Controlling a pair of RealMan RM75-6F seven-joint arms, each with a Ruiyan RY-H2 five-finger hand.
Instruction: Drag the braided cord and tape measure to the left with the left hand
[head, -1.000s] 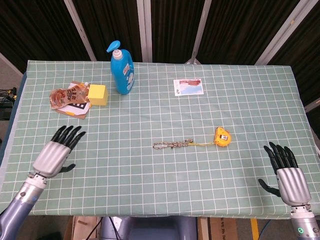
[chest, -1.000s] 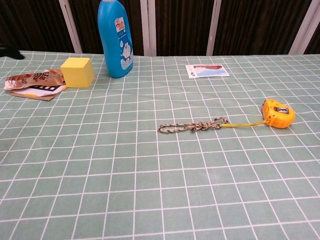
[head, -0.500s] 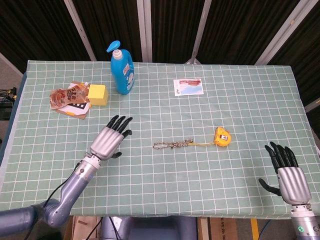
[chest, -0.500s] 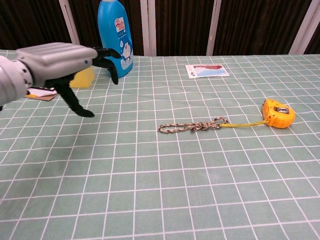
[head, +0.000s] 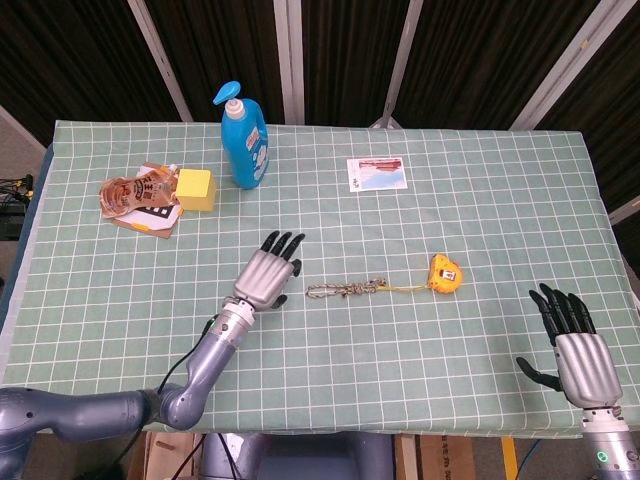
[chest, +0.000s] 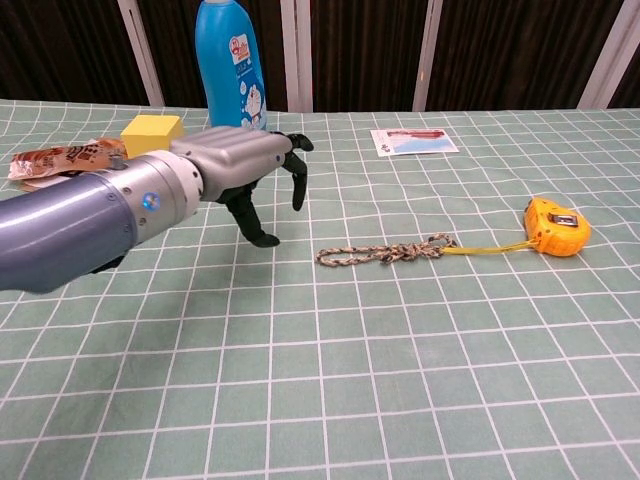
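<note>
Two things must travel together here: the braided cord (head: 346, 290) and the tape measure (head: 445, 272), joined by a thin yellow tape. The left hand (head: 268, 277) hovers just beside the cord's near loop, to that hand's right, empty with its fingers spread and angled down; in the chest view it appears raised above the cloth rather than touching it. The tape measure lies beyond the cord's far end, well apart from this hand. The right hand (head: 578, 350) hovers far off at the table (head: 480, 200) edge, empty, fingers apart.

The likely trouble is a shallow catch: if the fingers press only the tip of the loop, the cord may slip out as the drag begins, or the tape could simply unspool so that the case stays put. A blue bottle (head: 243, 140) and yellow block (head: 195, 189) stand ahead and left of the hand.
</note>
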